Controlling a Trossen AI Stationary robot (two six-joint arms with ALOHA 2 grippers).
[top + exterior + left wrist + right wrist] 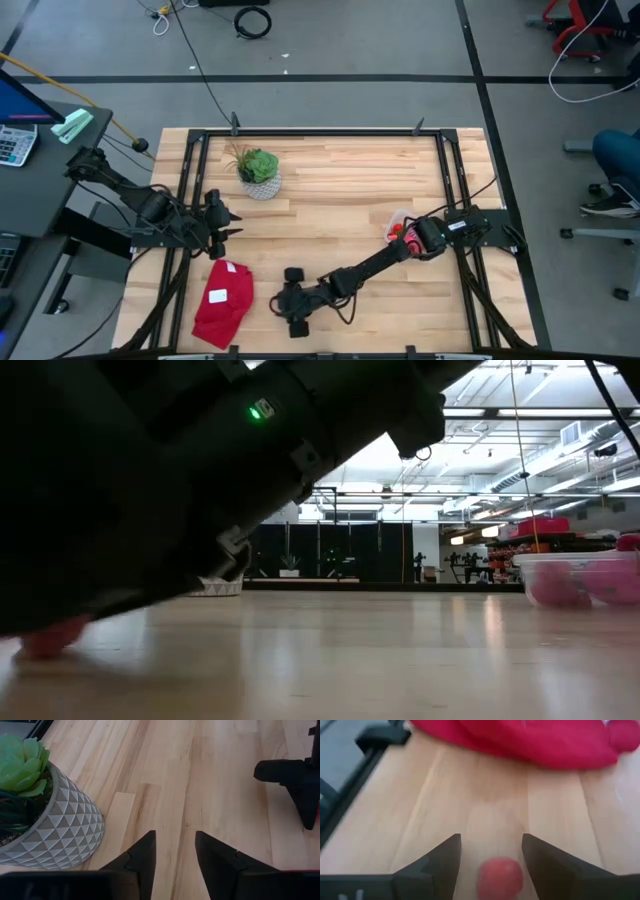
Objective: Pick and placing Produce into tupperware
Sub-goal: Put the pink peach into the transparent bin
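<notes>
A small red berry-sized piece of produce (500, 877) lies on the wooden table, a little short of the red cloth (530, 740). My right gripper (490, 840) is low over the table near its front edge (285, 300), open, with one finger on either side of the berry and a gap to each. In the low view the berry (48, 636) shows under the dark arm. The clear tupperware (400, 224) stands at the table's right with several red and pink pieces in it (580, 582). My left gripper (175, 837) waits open at the table's left (222, 222).
A green plant in a white patterned pot (260, 172) stands toward the far left, close to my left gripper (45, 825). The red cloth with a white label (224, 300) lies at the near left. Bare wood (340, 200) lies between pot and tupperware.
</notes>
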